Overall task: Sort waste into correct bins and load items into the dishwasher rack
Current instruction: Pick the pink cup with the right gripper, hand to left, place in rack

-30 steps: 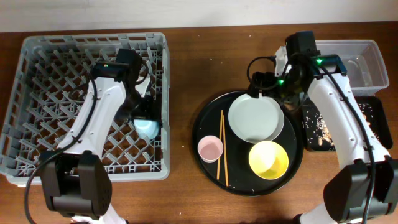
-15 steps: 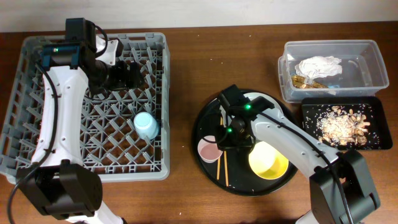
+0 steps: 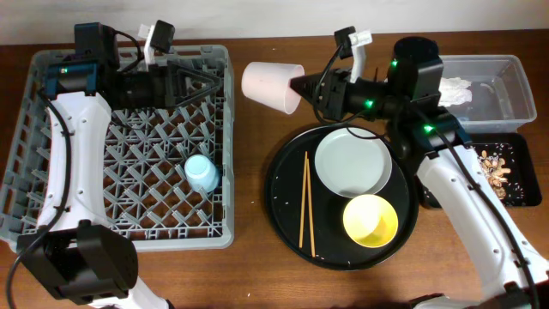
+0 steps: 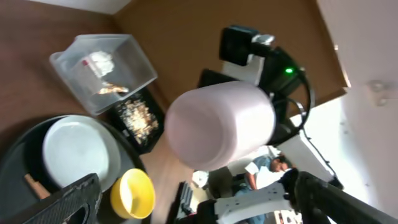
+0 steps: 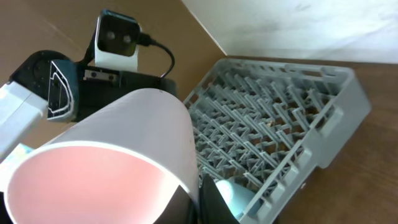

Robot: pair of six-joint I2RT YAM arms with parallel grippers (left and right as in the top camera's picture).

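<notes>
Rack (image 3: 111,199) at L. Blue cup (image 3: 202,173) lies inside it, near R wall. Round tray (image 3: 281,193) mid-table holds plate (image 3: 352,162), yellow bowl (image 3: 371,220) and chopsticks (image 3: 304,206). Clear tub (image 3: 506,86) far R w/ napkin (image 3: 455,88). Flat black tray (image 3: 523,176) just below it, w/ scraps (image 3: 493,161). R gripper (image 3: 300,86) clamped on pink cup (image 3: 273,86), which is on its side in the air betw. rack and round tray. L gripper (image 3: 202,86) over rack, fingers spread wide, holding nothing.
</notes>
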